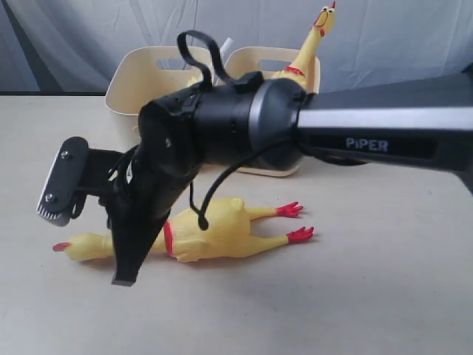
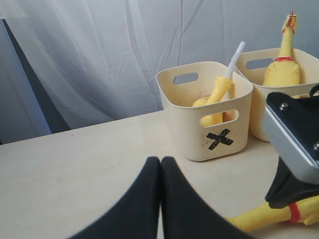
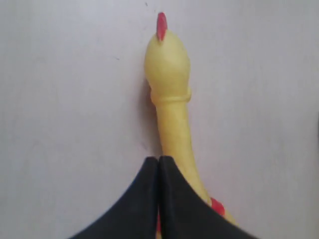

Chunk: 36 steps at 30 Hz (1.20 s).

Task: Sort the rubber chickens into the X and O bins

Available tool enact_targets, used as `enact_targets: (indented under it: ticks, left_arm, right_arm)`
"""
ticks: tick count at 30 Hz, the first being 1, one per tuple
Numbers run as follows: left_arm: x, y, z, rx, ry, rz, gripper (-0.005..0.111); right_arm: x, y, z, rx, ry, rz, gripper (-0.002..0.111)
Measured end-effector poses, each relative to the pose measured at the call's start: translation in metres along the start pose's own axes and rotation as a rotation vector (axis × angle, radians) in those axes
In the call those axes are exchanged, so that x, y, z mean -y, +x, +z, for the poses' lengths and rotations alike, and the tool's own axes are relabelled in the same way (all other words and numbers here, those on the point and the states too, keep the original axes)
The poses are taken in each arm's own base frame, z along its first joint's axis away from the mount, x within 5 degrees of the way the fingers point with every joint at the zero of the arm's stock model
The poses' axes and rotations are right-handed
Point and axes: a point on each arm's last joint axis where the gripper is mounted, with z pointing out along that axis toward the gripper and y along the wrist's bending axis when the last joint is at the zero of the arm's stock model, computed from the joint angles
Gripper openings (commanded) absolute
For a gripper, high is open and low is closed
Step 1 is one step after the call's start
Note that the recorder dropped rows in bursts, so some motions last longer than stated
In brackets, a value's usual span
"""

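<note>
One rubber chicken (image 1: 214, 233) lies on its side on the table, head to the left and red feet to the right. My right gripper (image 1: 123, 279) hangs shut and empty just above its neck (image 3: 174, 129), behind the head (image 3: 167, 62). The cream bin with a black X (image 2: 219, 139) holds a second chicken (image 2: 217, 97), from which a white stick pokes up. The bin beside it (image 2: 304, 67) holds a third chicken (image 2: 285, 62) standing upright; its mark is hidden. My left gripper (image 2: 160, 160) is shut and empty, high over the table in front of the X bin.
The right arm's black wrist and camera mount (image 1: 63, 181) fill the middle of the exterior view and hide part of both bins (image 1: 140, 81). A pale curtain hangs behind the table. Bare tabletop (image 1: 369, 296) lies in front of the lying chicken.
</note>
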Motion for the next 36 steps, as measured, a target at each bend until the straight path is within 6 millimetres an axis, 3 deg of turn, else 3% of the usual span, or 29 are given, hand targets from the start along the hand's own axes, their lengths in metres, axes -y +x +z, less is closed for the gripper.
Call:
enact_targets:
  ticks: [3,5,8,20,30,32,36]
  left_arm:
    - [0.0,0.0,0.0,0.0,0.0,0.0,0.0]
    - [0.0,0.0,0.0,0.0,0.0,0.0,0.0]
    - [0.0,0.0,0.0,0.0,0.001,-0.002,0.0]
    - [0.0,0.0,0.0,0.0,0.002,-0.003,0.0]
    - [0.0,0.0,0.0,0.0,0.002,-0.003,0.0]
    - [0.0,0.0,0.0,0.0,0.002,-0.003,0.0]
    - [0.0,0.0,0.0,0.0,0.002,-0.003,0.0]
  right_arm:
    - [-0.005,-0.007,0.014,0.044,0.032,-0.029,0.016]
    - [-0.005,-0.008,0.021,0.061,0.05,-0.032,0.038]
    - [-0.005,-0.006,0.035,0.064,0.063,-0.038,0.054]
    - [-0.005,0.006,0.074,0.065,0.116,-0.082,0.053]
    - [-0.005,0.012,0.087,0.049,0.129,-0.122,0.052]
    - [-0.006,0.013,0.09,0.043,0.126,-0.126,0.048]
    - [-0.006,0.014,0.091,0.037,0.126,-0.136,0.014]
